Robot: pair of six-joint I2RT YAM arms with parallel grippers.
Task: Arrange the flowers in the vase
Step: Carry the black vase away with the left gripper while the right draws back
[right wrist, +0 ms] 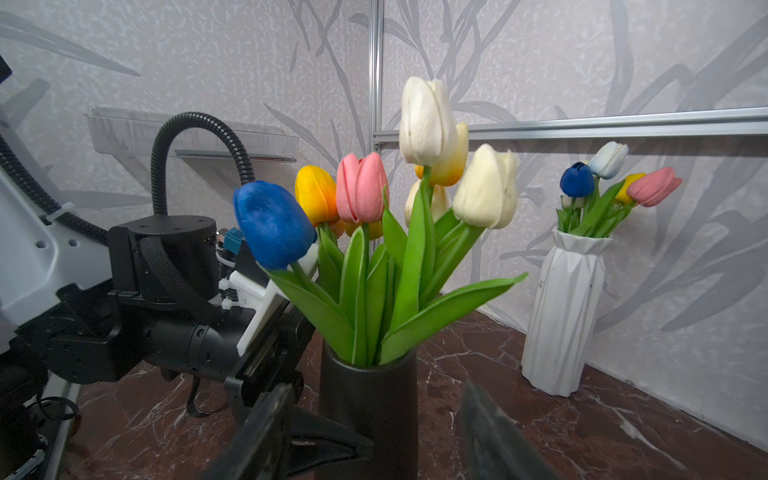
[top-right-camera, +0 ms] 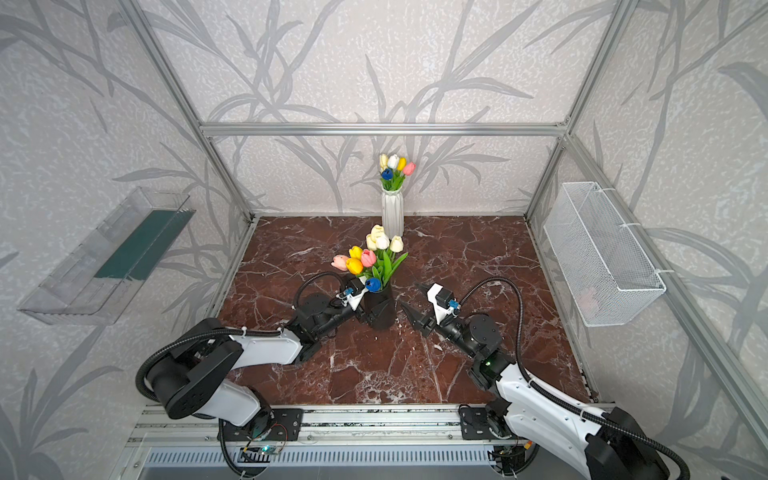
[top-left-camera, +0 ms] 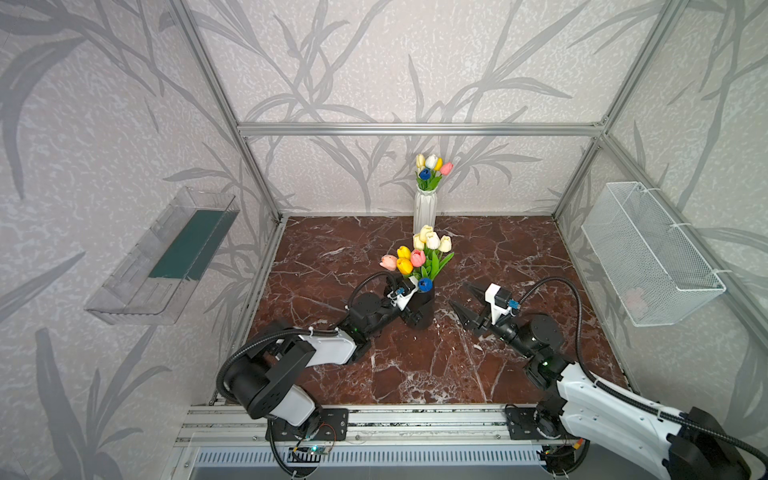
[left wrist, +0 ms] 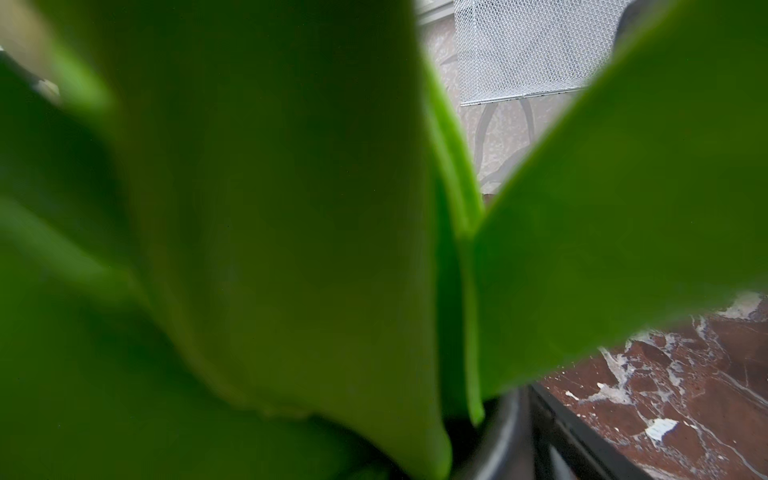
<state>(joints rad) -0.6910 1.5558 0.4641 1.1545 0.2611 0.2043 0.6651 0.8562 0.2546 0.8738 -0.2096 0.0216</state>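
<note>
The left gripper point(top-left-camera: 411, 312) straddles the black vase point(top-left-camera: 426, 309), jaws wide; whether they press it cannot be told. The right gripper point(top-left-camera: 459, 294) gapes empty just beside it. The flowers point(top-left-camera: 419, 253) stand upright in that vase, mid-table point(top-left-camera: 519, 266), long axis vertical. The left wrist view gives only blurred leaves point(left wrist: 291, 208); the right wrist view shows the heads point(right wrist: 361, 187).

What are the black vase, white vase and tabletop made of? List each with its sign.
Black vase: matte, smooth, likely ceramic or plastic. White vase: faceted, faintly glossy, probably glazed ceramic. Tabletop: red-brown marble look with white veins, possibly printed.
</note>
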